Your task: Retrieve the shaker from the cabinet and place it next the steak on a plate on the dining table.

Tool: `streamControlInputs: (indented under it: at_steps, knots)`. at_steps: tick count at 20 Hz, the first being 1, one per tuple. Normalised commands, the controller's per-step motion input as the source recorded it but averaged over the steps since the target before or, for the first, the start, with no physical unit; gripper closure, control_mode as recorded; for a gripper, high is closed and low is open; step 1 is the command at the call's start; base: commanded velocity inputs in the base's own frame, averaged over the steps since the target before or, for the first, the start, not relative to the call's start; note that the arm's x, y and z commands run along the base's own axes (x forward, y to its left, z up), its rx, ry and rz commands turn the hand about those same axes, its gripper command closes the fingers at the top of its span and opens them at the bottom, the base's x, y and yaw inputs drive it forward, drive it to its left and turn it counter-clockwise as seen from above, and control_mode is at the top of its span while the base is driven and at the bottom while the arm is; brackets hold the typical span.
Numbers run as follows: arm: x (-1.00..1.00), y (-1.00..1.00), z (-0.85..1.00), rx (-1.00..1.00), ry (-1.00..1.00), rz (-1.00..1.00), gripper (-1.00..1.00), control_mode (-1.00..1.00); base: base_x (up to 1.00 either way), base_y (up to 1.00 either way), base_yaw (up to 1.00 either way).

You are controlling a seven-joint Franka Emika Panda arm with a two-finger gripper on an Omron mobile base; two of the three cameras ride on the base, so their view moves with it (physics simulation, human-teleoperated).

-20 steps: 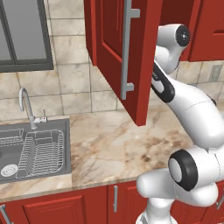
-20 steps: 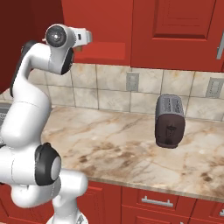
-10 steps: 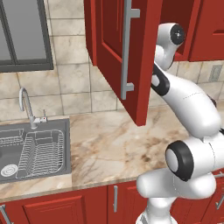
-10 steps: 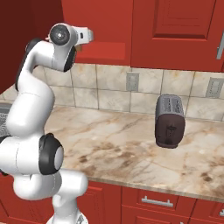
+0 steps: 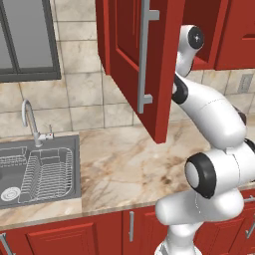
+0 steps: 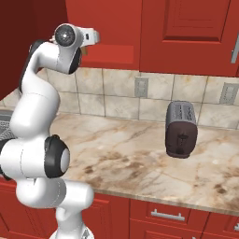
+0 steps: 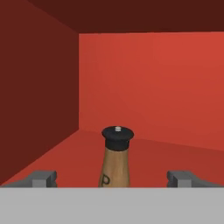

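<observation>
The shaker (image 7: 116, 157), one only, is standing upright on the red floor inside the cabinet (image 7: 144, 87), just ahead of the fingers (image 7: 43, 178) and centred in the gap between them. It is showing a brown body and a dark cap with a small pale knob on top. The two fingers are standing wide apart, one on each side of the shaker, and neither is touching it. Behind the shaker, the back wall of the cabinet is glowing a lighter red, while one darker side wall is running off to the far side of one finger.

From the left base view, the one cabinet door (image 5: 134, 64) is hanging open with its single long grey bar handle (image 5: 145, 55), and the arm is reaching up past its edge. Below the fingers, the marble table (image 5: 124, 164) is carrying one sink (image 5: 37, 169) with one dish rack in it and one tap (image 5: 32, 122). In the right base view, one dark toaster (image 6: 181, 130) is sitting on the same table, well off to the side of the fingers, with two wall outlets (image 6: 141, 87) behind it.
</observation>
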Motion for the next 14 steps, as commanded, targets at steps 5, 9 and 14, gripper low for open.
streamControlInputs:
  at_steps: [5, 9, 14]
  knots:
    - [0.03, 0.11, -0.01, 0.00, 0.00, 0.01, -1.00, -1.00, 0.00, 0.00, 0.00]
    - [0.00, -0.09, 0.00, 0.02, 0.00, 0.02, -1.00, -1.00, 0.00, 0.00, 0.00]
    - [0.01, -0.06, 0.00, 0.03, 0.00, 0.00, -1.00, -1.00, 0.00, 0.00, 0.00]
